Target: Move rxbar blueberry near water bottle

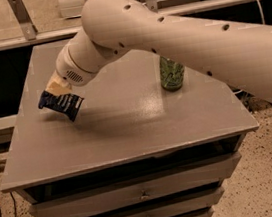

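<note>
Gently now: carry the bar clear of the top, then set it down short of the bottle

My gripper point(56, 89) hangs over the 9 o'clock side of the table point(129, 131), its jaws pinched on the upper edge of the rxbar blueberry point(61, 105). The bar dangles below, tilted. Judging by the shadow under it, its lower corner is clear of the tabletop. The green can point(172, 73) stands upright toward 2 o'clock, well apart from the bar. I cannot see the water bottle. My own arm point(175, 29) covers the far edge around 12 o'clock, and if the bottle is on this table, it must be behind there.

I take the step in hand to be the carry, with the lift done and the placing not yet begun. To do it well, I should keep the pinch firm, because I hold a thin, slippery wrapper by one edge only, and a quick swing could make it twist or slide out. A slow sweep toward 12 o'clock, with the bar kept off the surface, would keep its corner from dragging. The path should stay on the 9 o'clock side of the can so that neither the bar nor my wrist brushes it. Near the bottle I should stop just beside it, not against it, since a tall, slim bottle tips easily. I should lower the bar until it lies flat before I let go.
</note>
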Robot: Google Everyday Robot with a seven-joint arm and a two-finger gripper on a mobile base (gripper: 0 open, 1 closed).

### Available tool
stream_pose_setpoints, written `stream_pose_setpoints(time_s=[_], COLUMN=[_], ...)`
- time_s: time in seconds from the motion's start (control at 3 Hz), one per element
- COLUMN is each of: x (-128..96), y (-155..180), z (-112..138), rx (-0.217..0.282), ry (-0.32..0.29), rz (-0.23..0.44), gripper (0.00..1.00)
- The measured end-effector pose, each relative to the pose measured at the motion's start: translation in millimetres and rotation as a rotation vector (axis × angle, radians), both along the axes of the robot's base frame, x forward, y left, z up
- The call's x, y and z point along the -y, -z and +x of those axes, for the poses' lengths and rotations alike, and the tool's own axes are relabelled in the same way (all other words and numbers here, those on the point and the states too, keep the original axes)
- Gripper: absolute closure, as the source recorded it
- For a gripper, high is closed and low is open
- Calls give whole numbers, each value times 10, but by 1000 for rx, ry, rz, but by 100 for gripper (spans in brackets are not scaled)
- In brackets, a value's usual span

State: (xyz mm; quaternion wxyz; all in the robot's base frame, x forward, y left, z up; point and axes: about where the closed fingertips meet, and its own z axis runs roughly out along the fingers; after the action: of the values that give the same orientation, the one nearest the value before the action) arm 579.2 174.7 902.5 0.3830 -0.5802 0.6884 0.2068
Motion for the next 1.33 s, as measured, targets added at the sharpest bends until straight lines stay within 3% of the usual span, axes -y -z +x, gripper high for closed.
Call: stream_pose_setpoints(time_s=[0.33, 0.67, 1.33], x=[-1, 47, 496], y=[0, 100, 391], z=[0, 171, 1157], rx=[0, 21, 96], ry=[0, 26, 159], rz=[0, -1, -77], gripper=[100, 100, 100])
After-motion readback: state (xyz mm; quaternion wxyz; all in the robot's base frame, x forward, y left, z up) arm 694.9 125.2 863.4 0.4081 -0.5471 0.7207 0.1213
